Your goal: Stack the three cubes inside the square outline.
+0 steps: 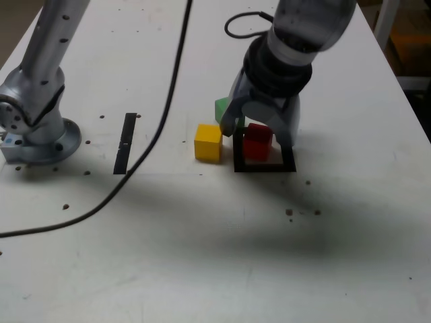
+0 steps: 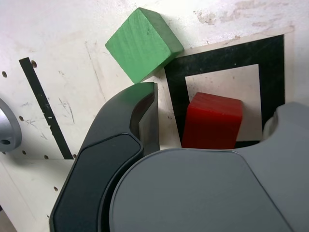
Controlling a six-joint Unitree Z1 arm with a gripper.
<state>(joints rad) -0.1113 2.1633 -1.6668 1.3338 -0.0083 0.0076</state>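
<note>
The red cube [image 1: 257, 141] sits on the white centre of the square outline [image 1: 264, 166], between the two fingers of the hand [image 1: 259, 131], which stand apart on either side of it with a gap showing in the wrist view; the hand is released and grips nothing. The green cube [image 2: 143, 43] lies on the table [image 1: 202, 256] just outside the dark finger [image 2: 140, 116], at a corner of the outline's tape. The yellow cube [image 1: 208, 142] rests further out on the same side, just beside the outline in the exterior view. A straight black strip [image 1: 125, 142] and the arm's base [image 1: 37, 128] lie well beyond that.
</note>
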